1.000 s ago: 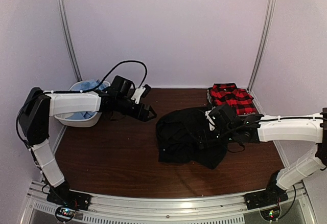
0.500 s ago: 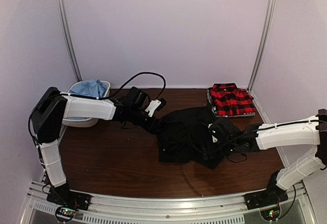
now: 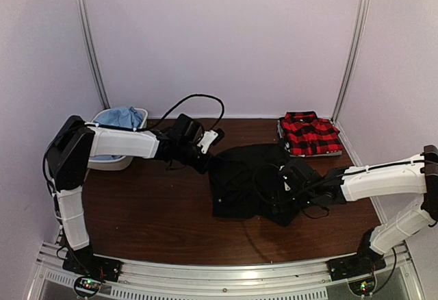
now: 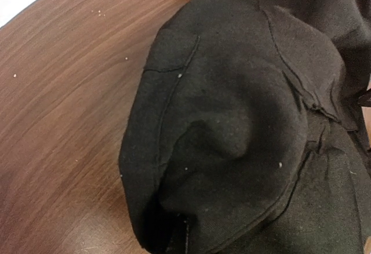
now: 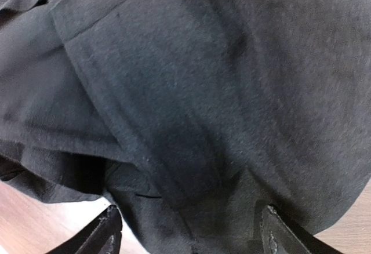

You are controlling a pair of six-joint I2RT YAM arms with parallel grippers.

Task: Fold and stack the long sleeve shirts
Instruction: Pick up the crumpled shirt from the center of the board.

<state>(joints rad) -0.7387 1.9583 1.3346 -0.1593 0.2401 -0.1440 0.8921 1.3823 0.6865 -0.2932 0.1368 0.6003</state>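
Black shirt (image 3: 246, 180), pinched by left end effector (image 3: 207, 161), fingertips hidden; right end effector (image 5: 191, 231) released.

Three shirts are lying out: one black shirt (image 3: 239, 183), one plaid shirt (image 3: 311, 134), one light blue shirt (image 3: 122, 117); one white tub (image 3: 109, 164) is standing by.

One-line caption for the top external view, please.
Left arm and right arm meet at the crumpled black shirt mid-table; folded plaid shirt back right, blue shirt in white tub back left.
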